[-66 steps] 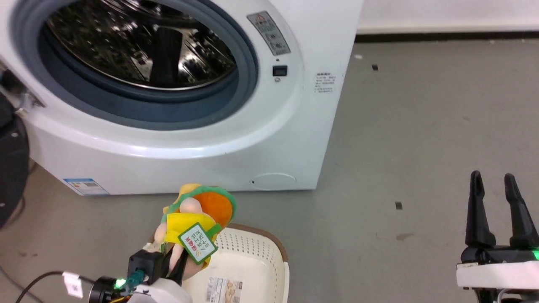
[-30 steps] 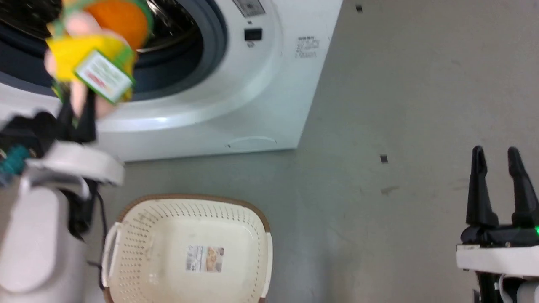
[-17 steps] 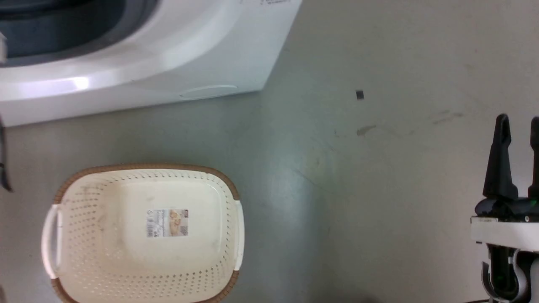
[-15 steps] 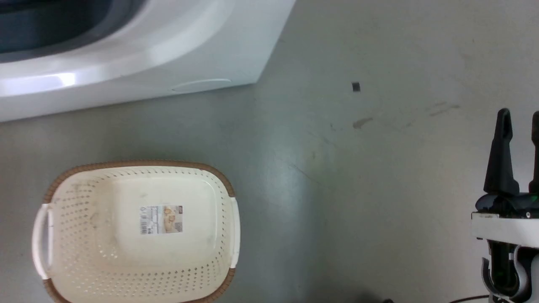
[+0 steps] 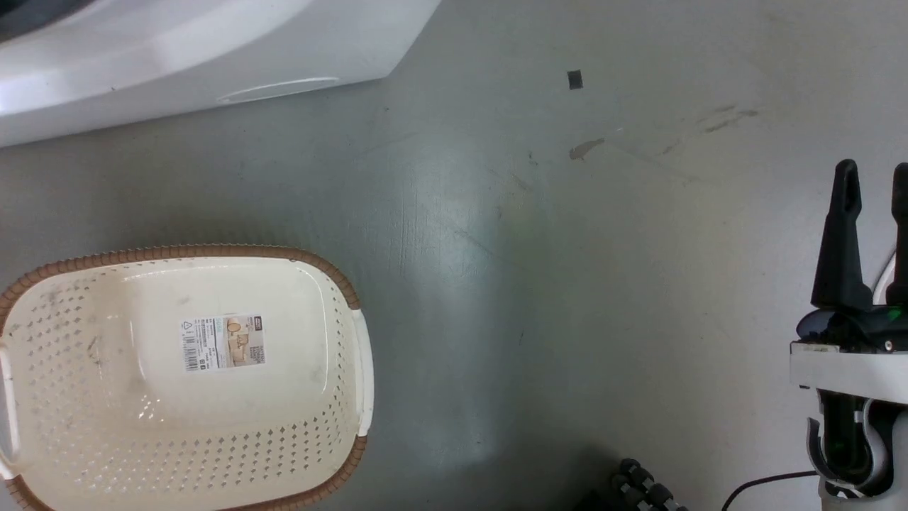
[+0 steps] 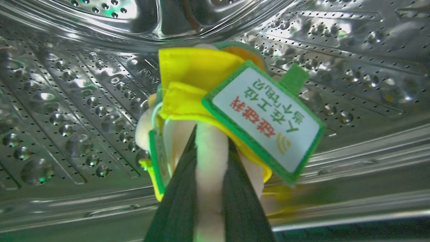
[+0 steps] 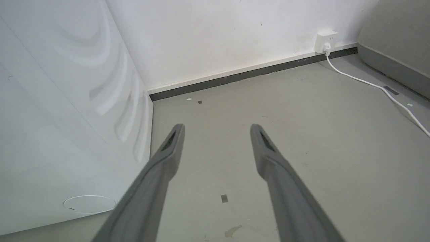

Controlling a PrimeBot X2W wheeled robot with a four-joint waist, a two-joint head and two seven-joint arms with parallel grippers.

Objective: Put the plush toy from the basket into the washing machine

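Observation:
In the left wrist view my left gripper (image 6: 210, 134) is shut on a pale peach limb of the plush toy (image 6: 191, 70). The toy is yellow with green edging, and its green-and-white tag (image 6: 265, 117) hangs to the right. The toy is held inside the washing machine's shiny perforated steel drum (image 6: 67, 101). The head view shows the washing machine's white lower front (image 5: 177, 57) at the top left. The cream basket (image 5: 340, 284) stands on the floor at the lower left with only its sticker inside. My right gripper (image 5: 874, 174) (image 7: 216, 129) is open over bare floor.
The washer's white side panel (image 7: 67, 117) stands close to the left of the right gripper. A wall socket (image 7: 326, 38) and a white cable (image 7: 369, 82) lie at the far right. A black ribbed hose (image 5: 642, 490) shows at the bottom edge. Grey floor lies between basket and right gripper.
The left gripper carried the plush toy up from the basket toward the porthole and left the head view. The head camera tipped downward, so the washer slid up the picture. The right gripper stayed open.

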